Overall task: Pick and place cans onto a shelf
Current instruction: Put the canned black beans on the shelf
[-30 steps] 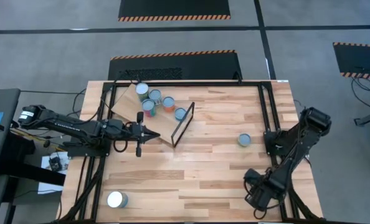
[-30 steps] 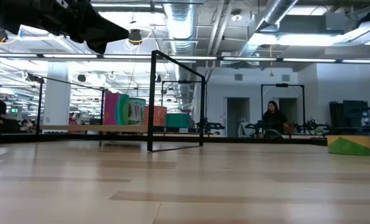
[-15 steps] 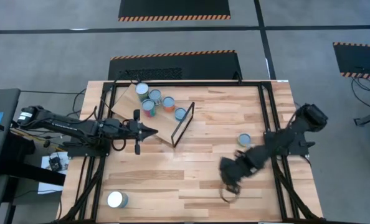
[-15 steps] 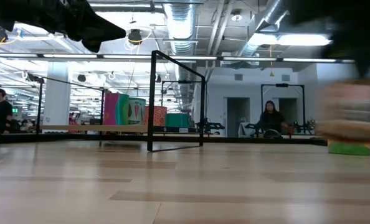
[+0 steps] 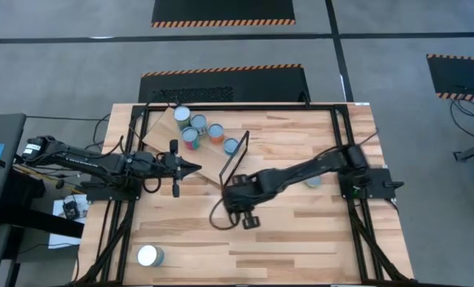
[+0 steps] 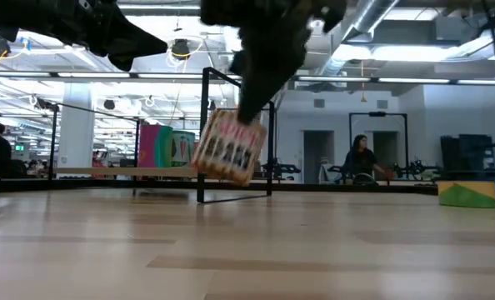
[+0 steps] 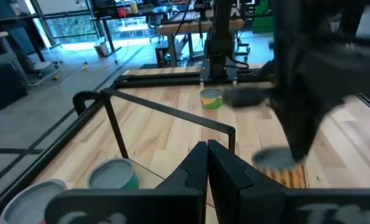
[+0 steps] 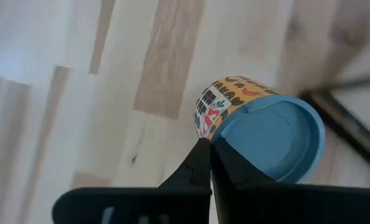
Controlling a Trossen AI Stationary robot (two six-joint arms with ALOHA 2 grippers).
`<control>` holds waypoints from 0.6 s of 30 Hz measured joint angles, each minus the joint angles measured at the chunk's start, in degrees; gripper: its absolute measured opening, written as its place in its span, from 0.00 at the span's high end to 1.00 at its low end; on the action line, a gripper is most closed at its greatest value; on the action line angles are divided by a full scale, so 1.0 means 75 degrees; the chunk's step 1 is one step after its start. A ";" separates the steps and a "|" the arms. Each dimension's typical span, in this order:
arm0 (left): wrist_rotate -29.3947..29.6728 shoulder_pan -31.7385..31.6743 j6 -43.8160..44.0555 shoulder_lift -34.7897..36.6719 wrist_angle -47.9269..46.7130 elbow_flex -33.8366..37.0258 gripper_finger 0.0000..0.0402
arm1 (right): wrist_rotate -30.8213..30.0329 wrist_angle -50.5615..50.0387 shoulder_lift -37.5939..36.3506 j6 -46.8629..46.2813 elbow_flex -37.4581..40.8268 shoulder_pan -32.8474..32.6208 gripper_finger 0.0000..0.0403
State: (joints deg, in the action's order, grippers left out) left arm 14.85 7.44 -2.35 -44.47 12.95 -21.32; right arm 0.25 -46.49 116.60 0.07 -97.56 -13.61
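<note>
My right gripper (image 8: 210, 148) reaches from the right to mid-table (image 5: 241, 199), just in front of the shelf's black frame (image 5: 235, 159). It is shut at the rim of a can (image 8: 266, 134) with a pale-blue top and an orange patterned side. The shelf (image 5: 173, 142), a tilted light-wood board, carries several cans (image 5: 198, 122) standing on their bases. My left gripper (image 5: 193, 168) is shut and touches nothing. It hovers over the shelf's near edge and points toward the table's right. My right gripper has its shut fingertips at the edge of the can's blue top (image 8: 221, 138); how much of the rim lies between them I cannot tell. In the low view the can (image 6: 228, 147) hangs tilted below the gripper, clear of the table.
A white-topped can (image 5: 149, 255) stands near the table's near left corner. A teal can (image 5: 313, 182) stands at the right, partly under my right arm. A black frame (image 5: 337, 135) runs around the tabletop. The middle and near parts of the table are bare wood.
My right arm has swung quickly from the table's near right corner toward the left and far side, ending by the shelf's frame. The can travelled with it, from a blur at the right of the low view to hanging tilted at its centre.
</note>
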 joint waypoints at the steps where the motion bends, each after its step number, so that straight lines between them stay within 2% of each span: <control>1: 0.0000 0.0000 0.0000 0.0003 0.0003 0.0000 1.00 | -0.0003 -0.0135 0.0252 0.0223 -0.0256 0.0000 0.97; 6: 0.0000 0.0000 0.0000 0.0000 -0.0029 0.0000 1.00 | 0.0057 -0.0381 0.1156 0.0762 -0.1144 -0.0009 0.96; 12: 0.0000 0.0001 0.0000 0.0000 -0.0035 -0.0001 1.00 | 0.0162 -0.0321 0.1589 0.0805 -0.1419 -0.0006 0.92; 18: 0.0000 0.0003 -0.0054 0.0000 -0.0076 -0.0003 1.00 | 0.0146 0.0036 0.1598 0.0803 -0.1413 -0.0015 0.78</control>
State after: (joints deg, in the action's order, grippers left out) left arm 14.85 7.46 -2.75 -44.47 12.38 -21.34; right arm 1.34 -46.22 128.59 6.09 -108.15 -13.72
